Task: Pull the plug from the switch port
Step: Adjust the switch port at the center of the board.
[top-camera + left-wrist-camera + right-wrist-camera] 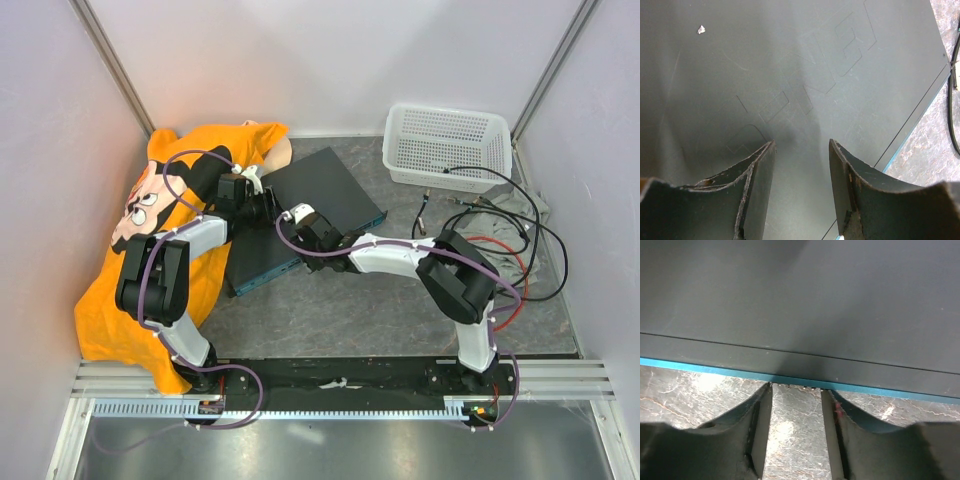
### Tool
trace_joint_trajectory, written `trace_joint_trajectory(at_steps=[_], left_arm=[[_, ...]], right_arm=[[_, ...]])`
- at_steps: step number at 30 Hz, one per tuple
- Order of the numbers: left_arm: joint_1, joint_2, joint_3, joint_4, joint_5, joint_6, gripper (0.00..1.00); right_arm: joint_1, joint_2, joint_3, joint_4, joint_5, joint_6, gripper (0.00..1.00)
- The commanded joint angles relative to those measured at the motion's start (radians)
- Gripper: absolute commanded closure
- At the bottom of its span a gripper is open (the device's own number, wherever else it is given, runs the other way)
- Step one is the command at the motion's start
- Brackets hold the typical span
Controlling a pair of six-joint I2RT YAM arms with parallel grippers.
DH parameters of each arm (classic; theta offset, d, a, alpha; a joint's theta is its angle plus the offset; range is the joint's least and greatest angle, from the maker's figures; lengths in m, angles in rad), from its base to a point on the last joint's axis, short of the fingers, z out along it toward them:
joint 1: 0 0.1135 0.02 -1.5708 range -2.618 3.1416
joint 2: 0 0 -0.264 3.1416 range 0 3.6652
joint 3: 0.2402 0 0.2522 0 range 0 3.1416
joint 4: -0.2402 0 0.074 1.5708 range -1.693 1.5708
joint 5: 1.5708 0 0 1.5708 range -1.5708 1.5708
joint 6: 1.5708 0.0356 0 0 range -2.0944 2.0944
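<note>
The switch lies flat mid-table, dark on top, its teal front face turned toward the arms. My left gripper hangs over the switch's left part. In the left wrist view the open left gripper has only the dark top behind its fingers. My right gripper is at the front face. In the right wrist view this gripper is open, its fingertips right at the teal edge and only tabletop between them. The plug and the port are hidden from every view.
A white mesh basket stands at the back right. Loose black and red cables sprawl on the right, one end lying near the switch's right corner. An orange cartoon shirt covers the left, under the left arm.
</note>
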Motion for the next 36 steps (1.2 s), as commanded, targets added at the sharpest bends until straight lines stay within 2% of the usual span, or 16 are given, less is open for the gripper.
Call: trace_joint_trajectory(at_steps=[1,4,5,8,12,15,19,25,27,28,29,31,32,36], left_arm=[[-0.004,0.048,-0.042,-0.121,-0.048,0.021,0.44],[-0.004,0.048,-0.042,-0.122,-0.048,0.021,0.44],[-0.004,0.050,-0.039,-0.124,-0.048,0.020,0.44],[-0.004,0.053,-0.034,-0.127,-0.048,0.020,0.44],[-0.004,0.060,-0.025,-0.133,-0.048,0.018,0.44],[-0.004,0.059,-0.025,-0.135,-0.046,0.021,0.44],[-0.004,0.059,-0.025,-0.135,-0.043,0.026,0.44],[-0.004,0.059,-0.025,-0.136,-0.036,0.038,0.45],[-0.004,0.059,-0.022,-0.145,-0.039,0.041,0.45],[-0.004,0.059,-0.020,-0.150,-0.036,0.041,0.44],[-0.004,0.059,-0.020,-0.153,-0.026,0.041,0.44],[-0.005,0.059,-0.023,-0.150,-0.002,0.034,0.44],[-0.005,0.060,-0.024,-0.150,0.003,0.026,0.45],[-0.005,0.074,-0.002,-0.174,0.026,0.024,0.45]], right_arm=[[0.004,0.030,0.057,0.112,-0.002,0.024,0.57],[0.004,0.021,0.053,0.113,-0.014,0.020,0.75],[0.004,0.010,0.043,0.116,-0.020,0.016,0.85],[0.004,-0.016,0.008,0.126,-0.072,-0.006,0.99],[0.004,-0.058,-0.047,0.124,-0.097,-0.038,0.99],[0.000,-0.111,-0.116,0.109,-0.048,-0.035,0.99],[-0.048,-0.186,-0.187,0.093,-0.022,-0.015,1.00],[-0.124,-0.248,-0.204,0.058,-0.042,-0.048,0.99],[-0.140,-0.254,-0.213,0.063,-0.020,-0.064,0.92],[-0.160,-0.256,-0.214,0.063,-0.011,-0.064,0.82],[-0.169,-0.251,-0.213,0.061,-0.019,-0.067,0.64],[-0.190,-0.248,-0.211,0.060,-0.014,-0.081,0.53],[-0.200,-0.248,-0.214,0.058,-0.011,-0.081,0.44],[-0.223,-0.249,-0.220,0.060,-0.026,-0.116,0.39]])
